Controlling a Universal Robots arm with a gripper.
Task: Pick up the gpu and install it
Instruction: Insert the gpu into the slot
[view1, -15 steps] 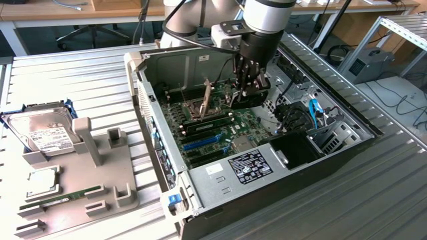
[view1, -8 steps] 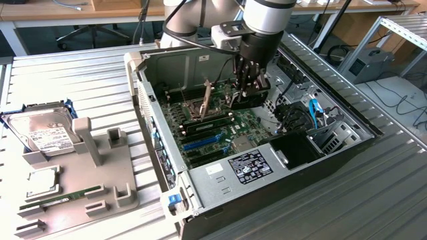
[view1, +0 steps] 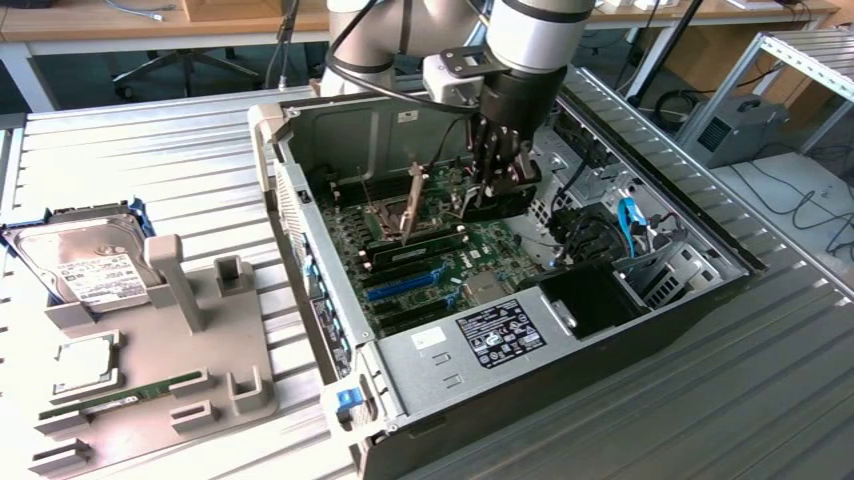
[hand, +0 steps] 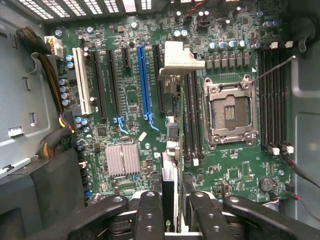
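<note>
Claw (hand: 170, 212): pinching the gpu (hand: 170, 195) edge-on between its fingers (hand: 150, 215).
Gpu: upright, just above the motherboard (hand: 130, 105) inside the case (view1: 534, 340).
Beyond claw: blue slot (hand: 142, 82), empty CPU socket (hand: 227, 110).
Far: hard drive (view1: 94, 265) on the surface (view1: 174, 160).

The open black computer case (view1: 561, 330) lies on its side, its upper face uncovered, so entry from above is free. Inside, the black multi-fingered gripper (view1: 501, 175) hangs over the green motherboard (hand: 130, 107), clamped on the thin dark gpu card (hand: 170, 195) held edge-on. Just beside the card stand the silver processor socket frame (hand: 229, 112) and a raised metal lever (view1: 414, 200). Bundled black and blue cables (view1: 607, 225) crowd the exterior view's right; the gap there looks narrow, though it is hard to judge.
</note>
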